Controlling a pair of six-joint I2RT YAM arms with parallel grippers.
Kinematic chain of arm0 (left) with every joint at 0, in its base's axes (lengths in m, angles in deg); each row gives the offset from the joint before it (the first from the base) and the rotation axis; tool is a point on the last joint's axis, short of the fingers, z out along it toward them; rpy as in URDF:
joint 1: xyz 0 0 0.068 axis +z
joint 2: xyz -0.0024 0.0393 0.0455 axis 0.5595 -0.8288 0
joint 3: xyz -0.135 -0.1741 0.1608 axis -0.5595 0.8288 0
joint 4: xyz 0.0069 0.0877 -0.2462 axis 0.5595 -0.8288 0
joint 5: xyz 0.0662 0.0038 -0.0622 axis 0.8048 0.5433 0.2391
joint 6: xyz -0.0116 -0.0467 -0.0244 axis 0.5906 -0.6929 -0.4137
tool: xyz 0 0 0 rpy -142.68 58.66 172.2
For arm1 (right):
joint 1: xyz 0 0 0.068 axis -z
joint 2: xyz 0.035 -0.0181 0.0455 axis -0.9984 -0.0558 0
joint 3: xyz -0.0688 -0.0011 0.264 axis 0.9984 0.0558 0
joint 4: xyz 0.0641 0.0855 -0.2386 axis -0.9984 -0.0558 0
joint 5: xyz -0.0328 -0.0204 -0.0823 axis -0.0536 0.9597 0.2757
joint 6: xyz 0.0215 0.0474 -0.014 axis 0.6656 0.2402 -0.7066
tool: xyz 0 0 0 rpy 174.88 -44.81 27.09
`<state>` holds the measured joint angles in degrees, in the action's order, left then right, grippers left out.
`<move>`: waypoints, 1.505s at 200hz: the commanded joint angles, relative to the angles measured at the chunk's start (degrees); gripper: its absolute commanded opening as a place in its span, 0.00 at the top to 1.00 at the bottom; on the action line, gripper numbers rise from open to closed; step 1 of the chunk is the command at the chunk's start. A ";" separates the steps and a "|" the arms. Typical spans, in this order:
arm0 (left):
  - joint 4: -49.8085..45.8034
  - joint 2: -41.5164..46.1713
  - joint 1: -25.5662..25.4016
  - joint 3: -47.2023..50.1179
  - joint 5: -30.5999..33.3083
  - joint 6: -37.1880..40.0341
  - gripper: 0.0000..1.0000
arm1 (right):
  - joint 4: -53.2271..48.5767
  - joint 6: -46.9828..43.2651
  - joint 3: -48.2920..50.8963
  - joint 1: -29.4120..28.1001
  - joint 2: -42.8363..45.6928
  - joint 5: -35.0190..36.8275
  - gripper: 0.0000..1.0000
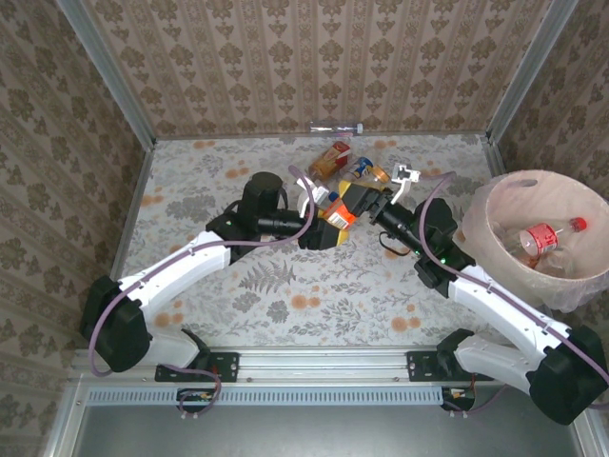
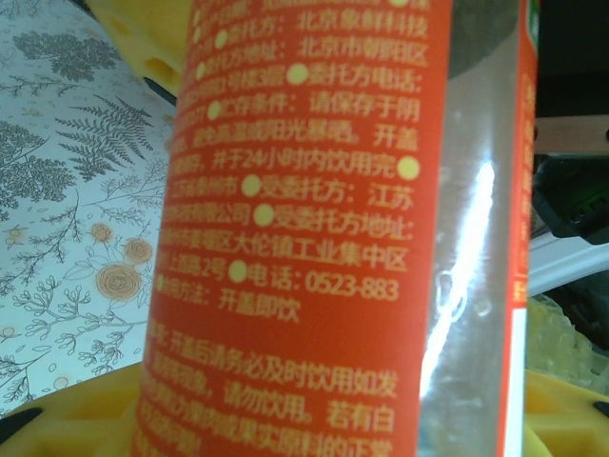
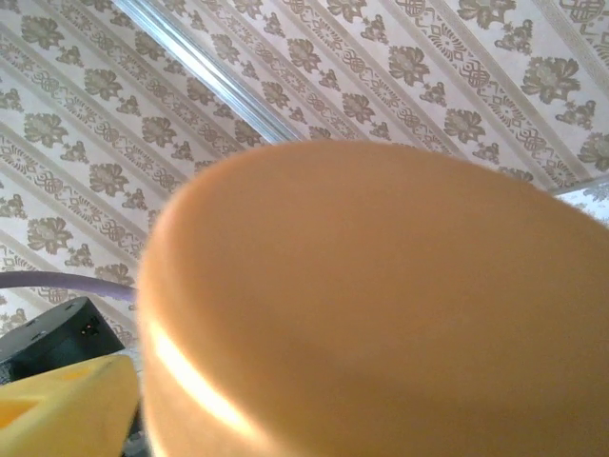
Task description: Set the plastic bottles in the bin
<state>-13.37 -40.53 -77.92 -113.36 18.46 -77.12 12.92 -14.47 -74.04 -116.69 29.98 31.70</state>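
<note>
Mid-table, left gripper (image 1: 335,217) clamped on orange-label bottle (image 2: 285,238). Right gripper (image 1: 366,200) sits by its cap (image 3: 381,305), open. Bin (image 1: 481,224) at right, well apart. Bottle prob. light, slick, thin-walled: grip mid-body, gently.

White Chinese print is read on orange label (image 2: 285,238) of bottle (image 2: 476,286), left wrist view: "北京市朝阳区", "24小时内饮用完", "大伦镇工业集中区", "电话: 0523-883", "开盖即饮". Top and bottom lines too blurred to be read. Labels in top view too small to be read.
</note>
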 commanded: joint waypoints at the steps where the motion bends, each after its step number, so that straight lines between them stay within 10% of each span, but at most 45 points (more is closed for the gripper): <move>1: -0.64 -0.68 -0.20 -1.83 -1.15 2.13 0.54 | -0.81 0.73 -2.12 0.18 -0.42 -0.78 0.14; 101: -0.69 -1.56 -0.07 -2.02 -1.05 1.48 0.51 | -8.62 -0.68 -4.68 1.10 -0.62 0.54 0.48; 125: -1.55 -1.56 -0.06 -2.48 -0.92 1.67 0.25 | -11.91 -1.79 -5.53 2.36 0.68 0.63 0.51; 147: -3.35 -0.69 0.00 -3.15 -0.35 3.19 0.00 | -26.56 -7.46 -11.32 7.24 6.04 1.48 0.52; 206: -10.13 1.14 0.12 -3.87 14.06 5.85 0.00 | -63.23 -29.71 -32.34 27.28 14.35 11.20 0.52; 301: -16.98 2.03 3.14 -4.78 33.45 1.60 0.00 | -84.16 -38.56 -48.37 49.21 3.27 18.61 0.51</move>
<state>-26.97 -40.77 -75.71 -116.00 44.47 -74.01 -63.75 -50.25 -121.06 -71.34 34.33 48.38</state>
